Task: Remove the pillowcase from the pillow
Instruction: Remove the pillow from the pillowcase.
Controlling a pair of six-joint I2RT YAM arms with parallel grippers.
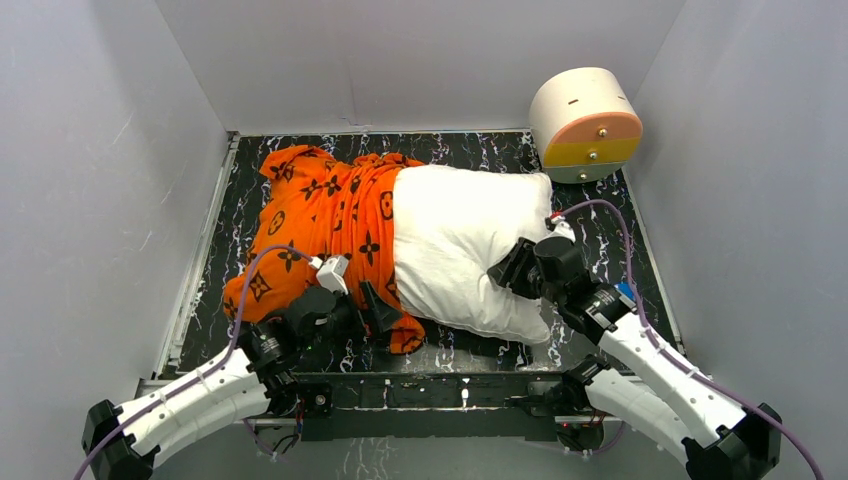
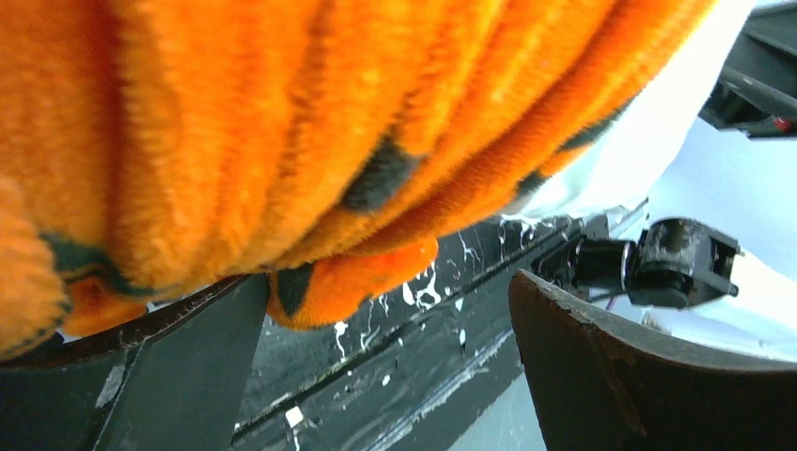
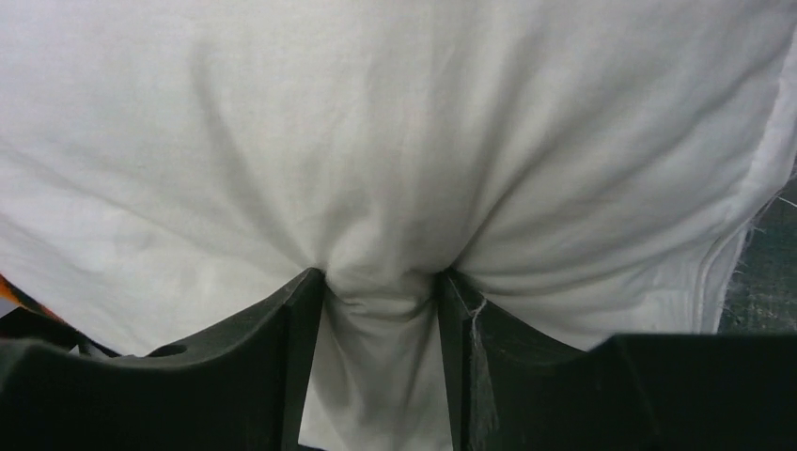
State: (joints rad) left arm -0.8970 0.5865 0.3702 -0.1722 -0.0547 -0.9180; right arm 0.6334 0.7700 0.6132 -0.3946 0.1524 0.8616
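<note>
The white pillow [image 1: 465, 240] lies across the black marbled table, its right half bare. The orange pillowcase [image 1: 320, 215] with dark brown motifs is bunched over its left half. My left gripper [image 1: 380, 310] sits at the pillowcase's near edge. In the left wrist view it [image 2: 395, 376] is open and empty, with the plush pillowcase [image 2: 282, 122] hanging just above its left finger. My right gripper [image 1: 507, 268] rests on the pillow's near right part. In the right wrist view it [image 3: 381, 319] is opening around a fold of the pillow [image 3: 395, 141].
A round cream drawer box [image 1: 585, 125] with orange and yellow fronts stands at the back right corner. Grey walls enclose the table [image 1: 480, 150] on three sides. A black rail [image 1: 450, 385] runs along the near edge between the arm bases.
</note>
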